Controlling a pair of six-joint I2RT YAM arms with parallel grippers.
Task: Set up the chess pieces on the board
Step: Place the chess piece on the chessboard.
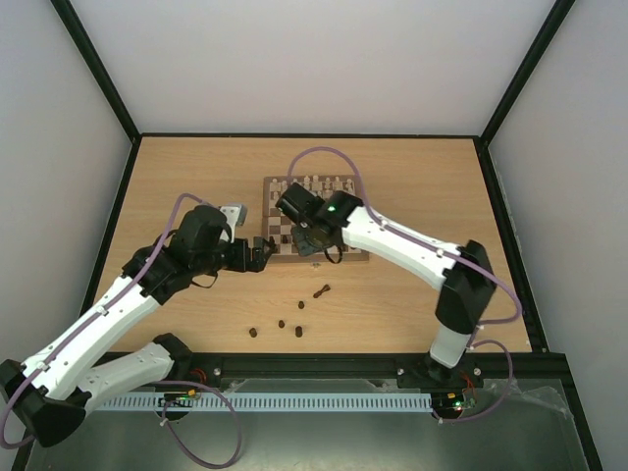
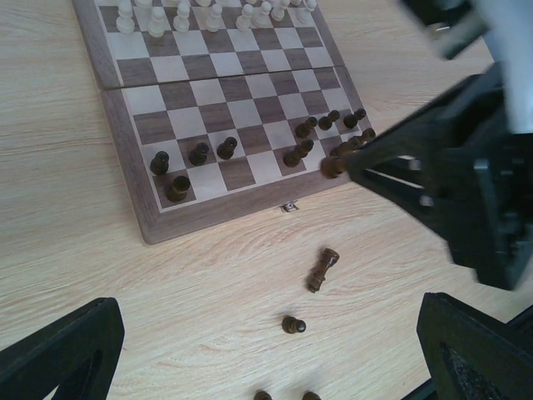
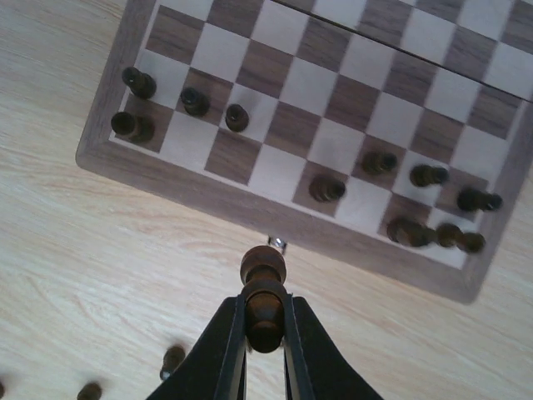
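The board (image 1: 267, 211) lies mid-table, with several dark chess pieces (image 3: 195, 101) standing on its near two rows. My right gripper (image 3: 265, 304) is shut on one dark brown piece (image 3: 264, 287), held above the bare table just in front of the board's clasp (image 3: 277, 242). From the left wrist view that held piece (image 2: 333, 167) pokes out at the board's near right corner. My left gripper (image 1: 263, 250) hovers open and empty left of the board, above loose dark pieces: one lying on its side (image 2: 322, 269) and another (image 2: 293, 325) nearer.
Cream-white pieces (image 2: 208, 15) line the board's far rows. More loose dark pieces (image 1: 281, 323) are scattered on the table between the board and the arm bases. A black frame edges the table (image 1: 422, 196).
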